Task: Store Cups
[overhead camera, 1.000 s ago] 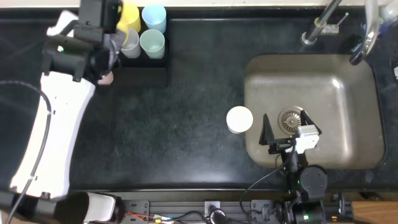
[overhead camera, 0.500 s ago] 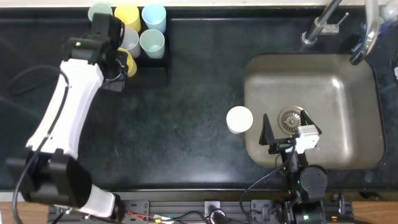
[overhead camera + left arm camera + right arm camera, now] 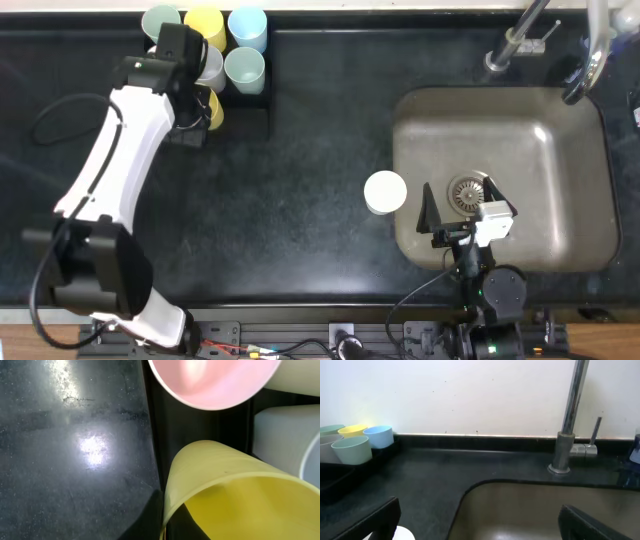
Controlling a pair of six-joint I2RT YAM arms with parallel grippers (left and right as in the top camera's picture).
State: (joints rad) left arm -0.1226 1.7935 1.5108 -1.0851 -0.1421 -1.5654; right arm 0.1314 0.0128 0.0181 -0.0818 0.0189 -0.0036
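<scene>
- Your left gripper (image 3: 197, 103) grips a tilted yellow cup (image 3: 225, 490) over the black tray (image 3: 245, 120), just beside the pink cup (image 3: 215, 380)
- Your right gripper (image 3: 485, 525) hangs over the sink (image 3: 540, 130), fingers wide apart
- A white cup (image 3: 385, 191) stands on the counter (image 3: 300, 220) at the sink's edge

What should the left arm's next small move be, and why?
Probably lower the yellow cup into the free front slot of the black rack: the left gripper holds it tilted above the rack, beside the pink cup, not yet seated.
</scene>
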